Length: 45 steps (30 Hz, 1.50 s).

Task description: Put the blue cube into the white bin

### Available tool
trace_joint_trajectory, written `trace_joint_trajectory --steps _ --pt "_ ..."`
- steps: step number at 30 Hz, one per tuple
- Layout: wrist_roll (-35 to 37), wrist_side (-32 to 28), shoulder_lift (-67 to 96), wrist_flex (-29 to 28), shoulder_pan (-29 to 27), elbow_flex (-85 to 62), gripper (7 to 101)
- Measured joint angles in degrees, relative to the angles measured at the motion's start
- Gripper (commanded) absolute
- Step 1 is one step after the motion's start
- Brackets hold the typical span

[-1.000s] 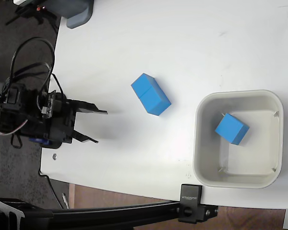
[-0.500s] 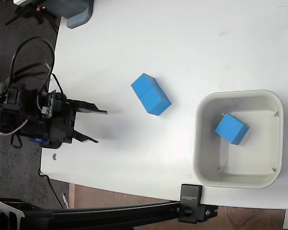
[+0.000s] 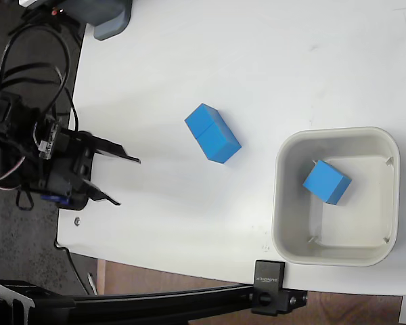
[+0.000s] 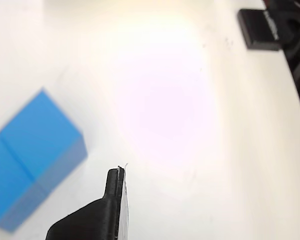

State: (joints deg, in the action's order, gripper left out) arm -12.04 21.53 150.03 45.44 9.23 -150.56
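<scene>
**At the left edge of the bench, an open pincer; one cube already in the bin**

In the fixed view we look straight down on a white bench (image 3: 257, 61). At the left edge of the frame we see the black pincer (image 3: 125, 181), its two fingers spread apart and holding nothing, with looped cables behind it.

Near the middle of the frame we see two blue cubes (image 3: 212, 133) touching side by side, forming one tilted block on the bench, well apart from the pincer.

At the lower right sits the white bin (image 3: 279, 196). Inside it, toward its left half, lies a third blue cube (image 3: 326, 181), tilted.

In the wrist view we see the paired cubes at the lower left of the frame and one dark finger (image 4: 112, 200) at the bottom centre.
</scene>
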Motion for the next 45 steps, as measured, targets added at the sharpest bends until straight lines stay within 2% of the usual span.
trace_joint_trajectory --steps 4,7,10,18,24,31,36,45 --pt "-5.36 4.31 -14.85 -2.9 0.35 10.55 100.3" --pt "-11.87 6.24 -22.24 -5.19 0.26 14.77 100.3" --pt "-19.25 9.14 -28.21 -4.83 1.67 19.34 100.3" --pt "-38.41 18.63 -33.49 4.57 9.93 28.21 100.3" --pt "-52.03 23.47 -39.11 9.84 17.75 33.05 100.3" --pt "-67.41 27.6 -53.0 16.61 26.1 42.1 100.0" --pt "-72.86 27.95 -59.15 18.28 29.09 45.09 100.0" --pt "-74.62 27.42 -64.51 17.49 29.79 46.23 100.0"
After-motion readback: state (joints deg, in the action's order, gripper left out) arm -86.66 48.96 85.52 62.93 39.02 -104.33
